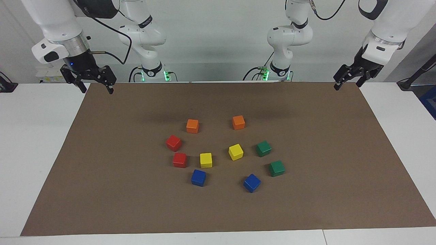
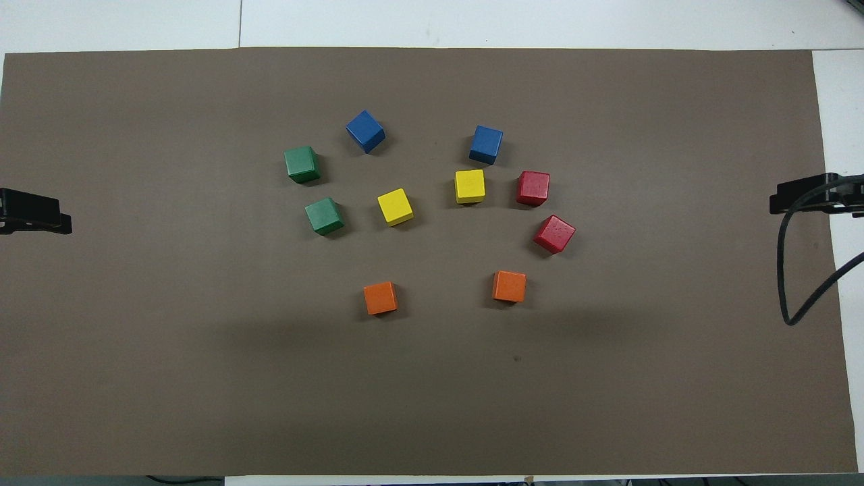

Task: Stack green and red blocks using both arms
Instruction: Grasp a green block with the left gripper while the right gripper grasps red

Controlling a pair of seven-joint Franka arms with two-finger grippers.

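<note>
Two green blocks point(image 1: 263, 148) point(image 1: 277, 168) lie apart on the brown mat toward the left arm's end, also seen from overhead as green blocks point(image 2: 325, 216) point(image 2: 301, 164). Two red blocks point(image 1: 173, 143) point(image 1: 179, 160) lie apart toward the right arm's end, seen from overhead as red blocks point(image 2: 554, 233) point(image 2: 532, 187). My left gripper point(image 1: 347, 81) hangs open over the middle of the mat's left edge, holding nothing. My right gripper point(image 1: 96, 85) hangs open over the middle of the mat's right edge, also holding nothing. Both arms wait, well away from the blocks.
Two orange cubes point(image 1: 192, 126) point(image 1: 238, 122) lie nearest the robots. Two yellow cubes point(image 1: 205, 160) point(image 1: 235, 151) sit between the red and green pairs. Two blue cubes point(image 1: 198, 177) point(image 1: 252, 182) lie farthest out. The brown mat point(image 1: 323, 204) covers most of the white table.
</note>
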